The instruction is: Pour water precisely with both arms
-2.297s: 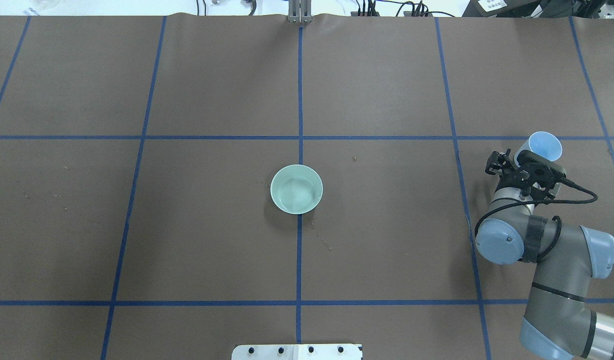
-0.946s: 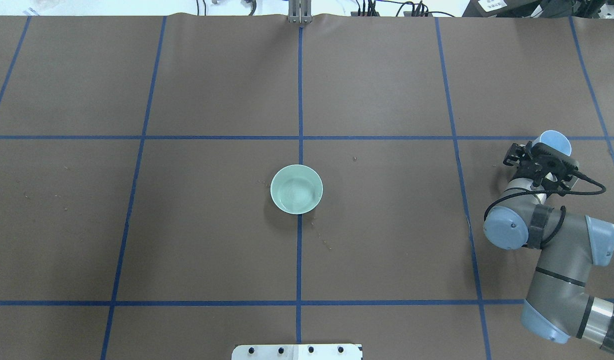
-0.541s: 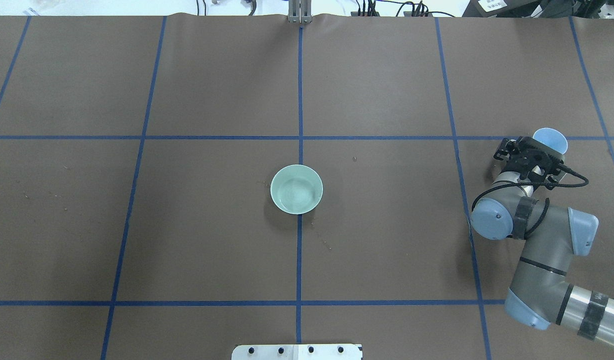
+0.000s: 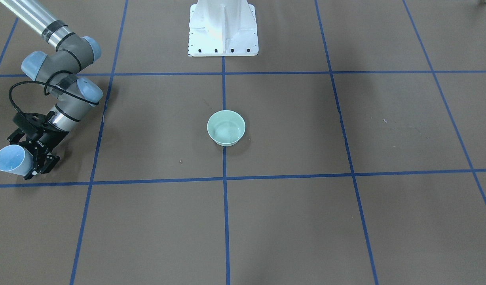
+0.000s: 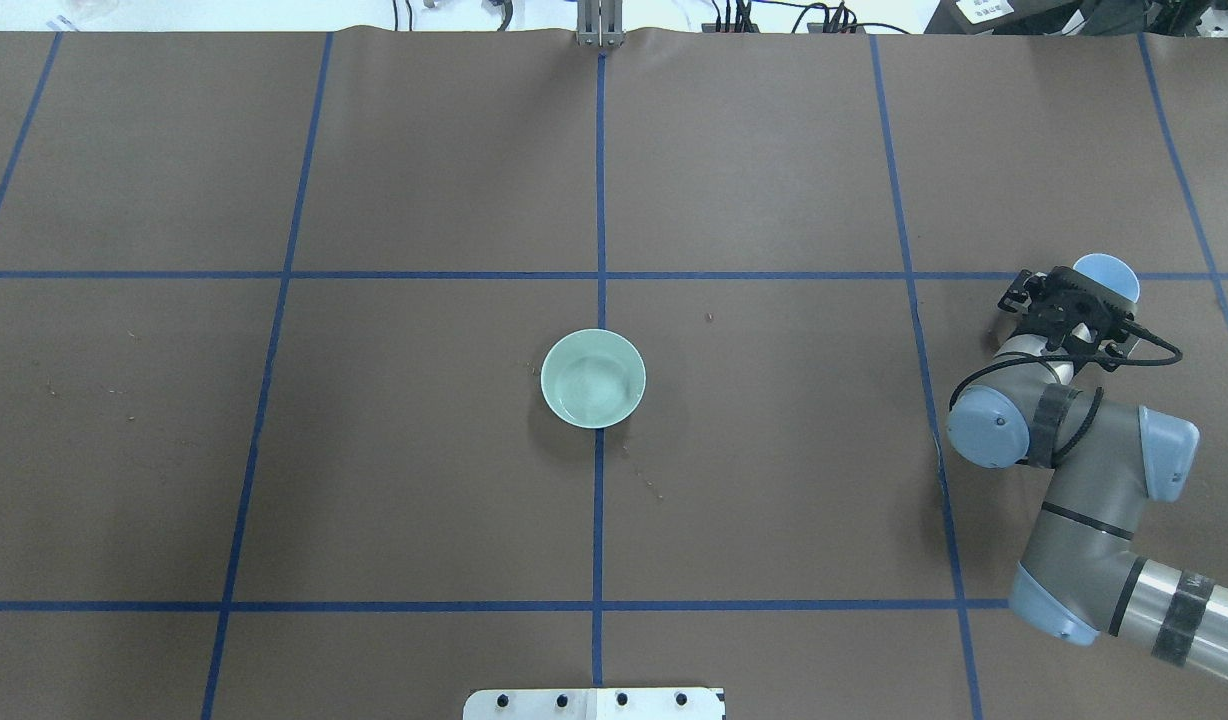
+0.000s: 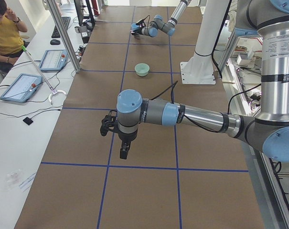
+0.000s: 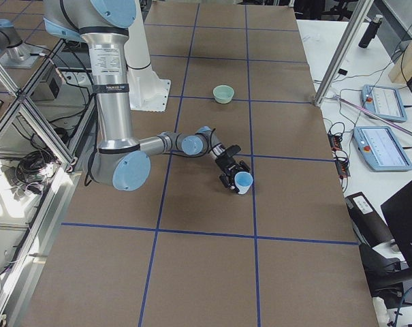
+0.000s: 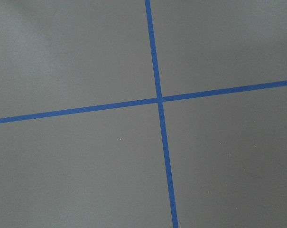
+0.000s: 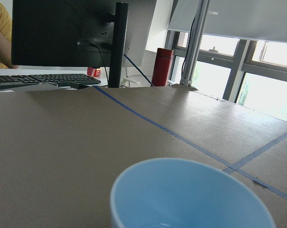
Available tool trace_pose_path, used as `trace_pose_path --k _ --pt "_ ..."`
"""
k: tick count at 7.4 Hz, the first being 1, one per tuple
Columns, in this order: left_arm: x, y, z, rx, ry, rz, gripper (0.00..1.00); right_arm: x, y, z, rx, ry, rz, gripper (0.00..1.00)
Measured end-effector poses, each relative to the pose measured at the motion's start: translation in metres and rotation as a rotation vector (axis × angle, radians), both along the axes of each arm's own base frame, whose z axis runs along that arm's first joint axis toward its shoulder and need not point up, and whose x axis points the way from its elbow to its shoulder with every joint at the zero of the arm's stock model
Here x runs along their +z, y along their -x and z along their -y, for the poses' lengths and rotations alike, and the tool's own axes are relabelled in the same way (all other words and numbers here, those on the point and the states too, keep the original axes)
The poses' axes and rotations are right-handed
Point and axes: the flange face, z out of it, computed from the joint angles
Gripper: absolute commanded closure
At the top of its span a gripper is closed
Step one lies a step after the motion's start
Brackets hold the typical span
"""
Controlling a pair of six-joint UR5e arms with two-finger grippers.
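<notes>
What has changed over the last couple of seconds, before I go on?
The right arm reached a little farther forward, pushing the blue cup slightly away from the robot and toward its right. The right hand stayed open throughout, not yet holding the cup; nothing was let go. The green bowl stayed where it was, mid-table.

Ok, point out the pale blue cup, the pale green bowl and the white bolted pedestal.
pale blue cup (image 4: pixel 8 158), front-facing view, inner wall.
pale green bowl (image 4: pixel 226 116), front-facing view, inner wall.
white bolted pedestal (image 4: pixel 223 27), front-facing view, central column.
</notes>
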Motion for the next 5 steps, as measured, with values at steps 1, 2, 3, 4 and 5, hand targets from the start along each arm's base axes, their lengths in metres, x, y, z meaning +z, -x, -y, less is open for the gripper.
trace_pose_path --k 1,2,3,4,5 --pt "0.000 0.000 0.000 0.000 0.000 0.000 0.00 0.000 -0.002 0.002 0.005 -0.001 0.001 0.81" --pt "0.000 0.000 0.000 0.000 -0.001 0.000 0.00 -0.001 -0.004 0.004 0.009 -0.007 -0.002 0.83" --pt "0.000 0.000 0.000 0.000 0.000 0.000 0.00 -0.003 -0.006 0.006 0.014 -0.021 -0.007 0.88" --pt "0.000 0.000 0.000 0.000 0.000 0.000 0.00 -0.007 -0.011 0.011 0.017 -0.032 -0.016 0.97" --pt "0.000 0.000 0.000 -0.001 0.003 0.000 0.00 -0.011 -0.016 0.016 0.011 -0.042 -0.036 1.00"
